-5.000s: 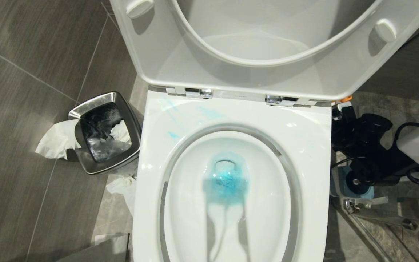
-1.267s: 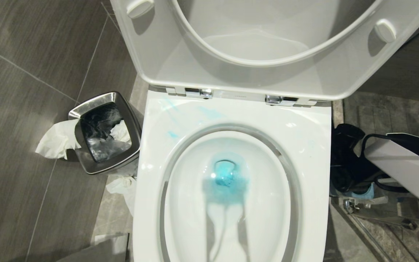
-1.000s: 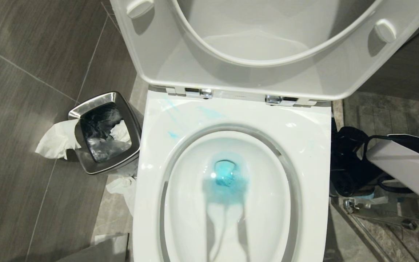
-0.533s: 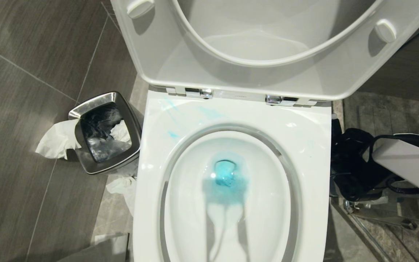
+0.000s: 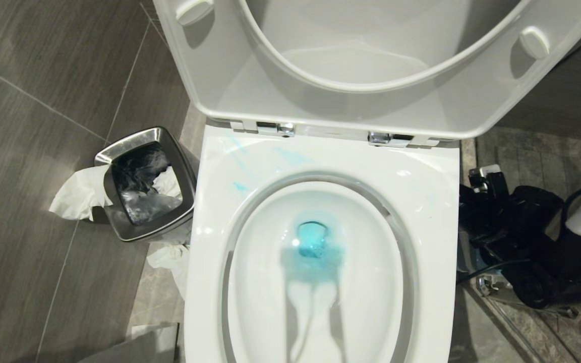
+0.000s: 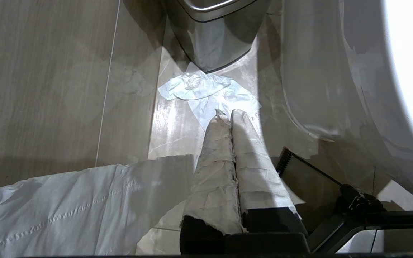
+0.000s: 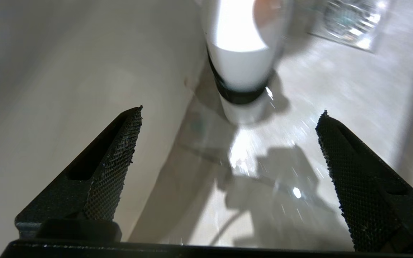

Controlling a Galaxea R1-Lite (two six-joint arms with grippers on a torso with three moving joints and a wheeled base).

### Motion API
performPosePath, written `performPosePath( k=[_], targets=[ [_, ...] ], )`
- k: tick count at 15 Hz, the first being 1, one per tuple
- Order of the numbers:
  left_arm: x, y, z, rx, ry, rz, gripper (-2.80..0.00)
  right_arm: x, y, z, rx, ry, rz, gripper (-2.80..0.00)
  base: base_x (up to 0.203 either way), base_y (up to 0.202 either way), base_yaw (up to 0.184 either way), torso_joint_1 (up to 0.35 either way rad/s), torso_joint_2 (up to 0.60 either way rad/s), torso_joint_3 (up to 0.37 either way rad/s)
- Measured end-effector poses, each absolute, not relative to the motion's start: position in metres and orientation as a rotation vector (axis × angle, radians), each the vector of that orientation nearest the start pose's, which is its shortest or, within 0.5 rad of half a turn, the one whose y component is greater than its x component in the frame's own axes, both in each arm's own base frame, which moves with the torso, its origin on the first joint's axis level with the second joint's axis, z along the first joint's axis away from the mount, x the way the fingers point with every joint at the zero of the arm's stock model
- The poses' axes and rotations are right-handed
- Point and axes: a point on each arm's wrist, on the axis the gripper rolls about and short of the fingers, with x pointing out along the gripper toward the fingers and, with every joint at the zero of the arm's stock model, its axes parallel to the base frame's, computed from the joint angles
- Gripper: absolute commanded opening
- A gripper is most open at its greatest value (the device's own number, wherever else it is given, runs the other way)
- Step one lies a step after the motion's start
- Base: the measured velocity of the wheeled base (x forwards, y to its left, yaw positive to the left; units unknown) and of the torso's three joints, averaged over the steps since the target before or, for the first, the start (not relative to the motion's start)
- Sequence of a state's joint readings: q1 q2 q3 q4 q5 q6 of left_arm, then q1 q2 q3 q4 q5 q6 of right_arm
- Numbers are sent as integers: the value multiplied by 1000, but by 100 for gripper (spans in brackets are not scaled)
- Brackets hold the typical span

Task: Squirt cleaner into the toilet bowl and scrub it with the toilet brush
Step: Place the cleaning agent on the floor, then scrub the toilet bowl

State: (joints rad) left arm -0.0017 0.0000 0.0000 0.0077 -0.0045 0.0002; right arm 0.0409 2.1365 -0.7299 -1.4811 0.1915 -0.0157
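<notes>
Toilet bowl (image 5: pixel 437 212) beside right gripper (image 7: pixel 228 161)

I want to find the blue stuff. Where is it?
In the head view, the cleaner pools at the bottom of the toilet bowl, right of the steel bin.

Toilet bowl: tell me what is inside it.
Inside the toilet bowl, turquoise cleaner tints the water pooled around the drain, with pale streaks below it. No brush is in it. The drain's depths are hidden by the tinted water.

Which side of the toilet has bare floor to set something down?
Dark grey floor tiles left of the steel bin are bare. Between bin and white ceramic toilet bowl, crumpled tissue crowds. The right side holds the right gripper.
</notes>
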Motion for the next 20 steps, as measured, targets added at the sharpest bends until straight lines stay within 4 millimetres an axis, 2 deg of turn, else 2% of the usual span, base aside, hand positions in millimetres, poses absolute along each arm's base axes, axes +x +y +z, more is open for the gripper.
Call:
performPosePath(
  k=[2, 3, 10, 13, 16, 17, 20],
  targets=[
    [-23, 0, 75, 0, 8, -6, -280, 334, 15, 114, -18, -58, 185, 0, 0, 0, 0, 0, 0, 0],
    [-23, 0, 75, 0, 8, -6, -280, 320, 13, 120, -17, -57, 167, -280, 0, 0, 0, 0, 0, 0],
    [-23, 0, 75, 0, 8, -6, -280, 230, 2, 167, -20, -75, 109, -280, 0, 0, 0, 0, 0, 0],
    [-23, 0, 75, 0, 8, -6, -280, 191, 1, 199, -21, -68, 71, -280, 0, 0, 0, 0, 0, 0],
    [-23, 0, 75, 0, 8, -6, -280, 160, -1, 233, -34, 33, -21, -280, 0, 0, 0, 0, 0, 0],
    [-23, 0, 75, 0, 8, -6, -280, 149, -3, 240, -57, 88, -75, -280, 0, 0, 0, 0, 0, 0],
    [-23, 0, 75, 0, 8, -6, -280, 122, -6, 235, -125, 242, -147, -280, 0, 0, 0, 0, 0, 0]
  ],
)
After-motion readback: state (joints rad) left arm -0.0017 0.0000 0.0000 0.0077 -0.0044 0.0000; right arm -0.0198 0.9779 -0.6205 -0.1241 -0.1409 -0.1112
